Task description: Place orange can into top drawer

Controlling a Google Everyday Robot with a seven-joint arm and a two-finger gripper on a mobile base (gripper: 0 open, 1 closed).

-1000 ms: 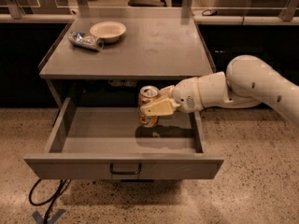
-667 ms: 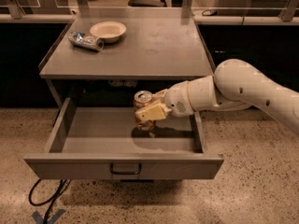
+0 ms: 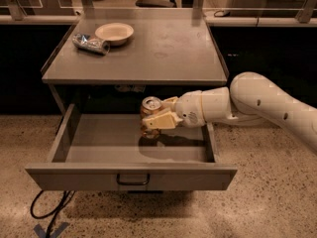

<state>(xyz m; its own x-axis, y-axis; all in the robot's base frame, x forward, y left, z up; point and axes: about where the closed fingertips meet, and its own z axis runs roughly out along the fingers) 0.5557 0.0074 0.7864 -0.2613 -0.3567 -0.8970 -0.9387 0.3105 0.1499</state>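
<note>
pincer (image 3: 155,119) reaches in from the right, over the middle of the open top drawer (image 3: 109,144), below the front edge of the surface (image 3: 163,53). its pale fingers are closed round the orange can (image 3: 151,104), gripping the body below the silver top. the can sits inside the drawer's outline, toward the back, leaning a little with its top tipped our way. a dark shadow lies right under it; we cannot tell whether the base touches the drawer floor or hangs just above it.

risks as we judge them:
- if the base is off the floor, letting go while the can leans would likely tip it, and it would roll across the shallow tray.
- opening the fingers unevenly could drag the can sideways and knock it over.
- the white arm (image 3: 267,100) crosses the drawer's right wall. a careless withdrawal could bump that wall or the surface edge above and jolt the drawer.
- lifting out before the fingers clear the rim could carry the can back up.

bowl (image 3: 114,32) and crushed can (image 3: 90,42) rest on the surface, well apart from the work.
</note>
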